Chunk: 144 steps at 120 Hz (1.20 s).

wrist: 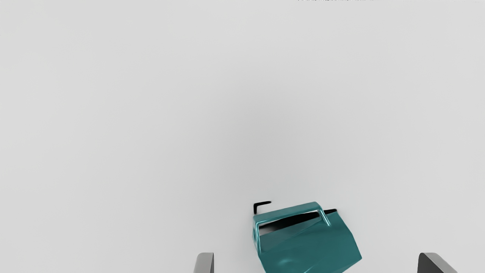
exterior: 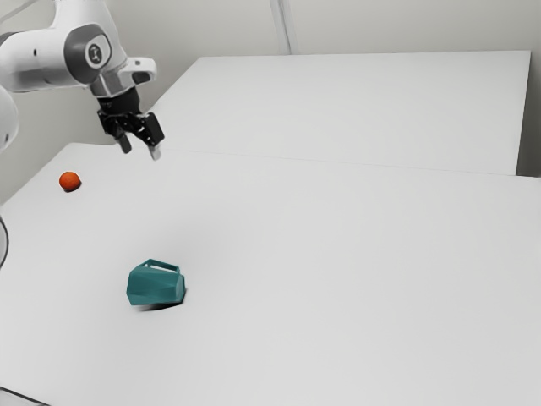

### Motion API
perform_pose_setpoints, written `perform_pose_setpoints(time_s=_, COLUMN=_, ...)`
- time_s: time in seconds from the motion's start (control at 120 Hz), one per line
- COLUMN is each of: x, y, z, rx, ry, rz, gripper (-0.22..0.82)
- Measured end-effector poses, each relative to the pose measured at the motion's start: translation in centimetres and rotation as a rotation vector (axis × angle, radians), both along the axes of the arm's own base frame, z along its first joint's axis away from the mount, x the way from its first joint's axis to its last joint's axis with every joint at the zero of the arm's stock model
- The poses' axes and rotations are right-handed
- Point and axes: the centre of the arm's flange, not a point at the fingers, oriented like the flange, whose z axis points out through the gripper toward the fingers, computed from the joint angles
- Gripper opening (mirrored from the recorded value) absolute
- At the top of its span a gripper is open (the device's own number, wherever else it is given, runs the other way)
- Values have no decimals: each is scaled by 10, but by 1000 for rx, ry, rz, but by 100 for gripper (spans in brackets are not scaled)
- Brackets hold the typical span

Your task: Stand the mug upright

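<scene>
High over the table, toward the back left of the exterior view, the gripper (exterior: 141, 150) hangs with its fingers apart and nothing between them. The teal mug (exterior: 155, 286) lies on its side on the white table, its handle raised, well away from the gripper and nearer the front of that view. In the wrist view the gripper (wrist: 316, 261) has its fingertips wide apart at the bottom edge. The mug (wrist: 307, 242) appears between them in that picture, at table level below, with its handle loop visible and its lower part cut off.
A small orange ball (exterior: 69, 181) rests on the white table (exterior: 338, 279) near its left edge in the exterior view. A raised white surface (exterior: 363, 106) stands behind the table. Dark cable-like curves show at the exterior view's left edge.
</scene>
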Motion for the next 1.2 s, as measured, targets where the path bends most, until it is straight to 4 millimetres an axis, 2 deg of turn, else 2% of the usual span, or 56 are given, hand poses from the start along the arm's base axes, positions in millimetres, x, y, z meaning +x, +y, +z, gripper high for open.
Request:
perform_pose_setpoints(time_s=0.125, x=-4, y=14, z=0, rx=-11, ry=-27, rz=28, gripper=59)
perform_pose_setpoints(time_s=0.167, x=-11, y=19, z=-2, rx=-20, ry=-29, rz=38, gripper=58)
perform_pose_setpoints(time_s=0.292, x=-66, y=34, z=-22, rx=-85, ry=-67, rz=71, gripper=58)
perform_pose_setpoints(time_s=0.375, x=-104, y=54, z=-43, rx=-145, ry=-122, rz=136, gripper=58)
perform_pose_setpoints(time_s=0.483, x=-137, y=72, z=-72, rx=-285, ry=-187, rz=236, gripper=58)
perform_pose_setpoints(time_s=0.667, x=-161, y=84, z=-125, rx=-494, ry=-295, rz=314, gripper=57)
perform_pose_setpoints(time_s=0.817, x=-186, y=96, z=-162, rx=-542, ry=-346, rz=296, gripper=57)
perform_pose_setpoints(time_s=1.0, x=-201, y=95, z=-194, rx=-514, ry=-373, rz=178, gripper=57)
perform_pose_setpoints(time_s=1.2, x=-223, y=93, z=-218, rx=-492, ry=-390, rz=73, gripper=57)
